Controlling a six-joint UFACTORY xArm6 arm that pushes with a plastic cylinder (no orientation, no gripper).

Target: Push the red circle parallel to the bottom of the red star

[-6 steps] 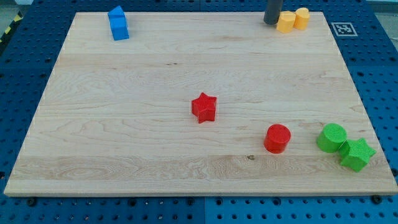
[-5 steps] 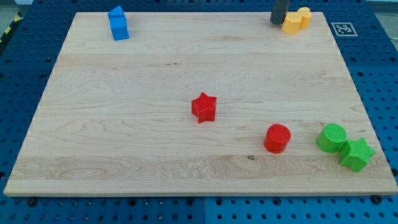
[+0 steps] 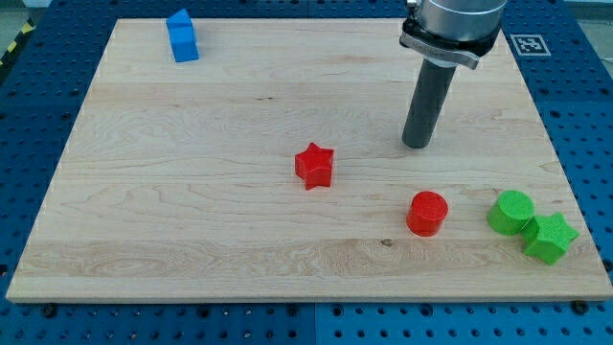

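no hand fitted, so no grip state applies. my tip (image 3: 417,145) stands above the red circle (image 3: 427,213), apart. red star (image 3: 314,166) lies left. i should circle right, then push leftward.

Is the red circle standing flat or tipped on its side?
Flat. The red circle shows its round top face upward, sitting apart from my tip above it.
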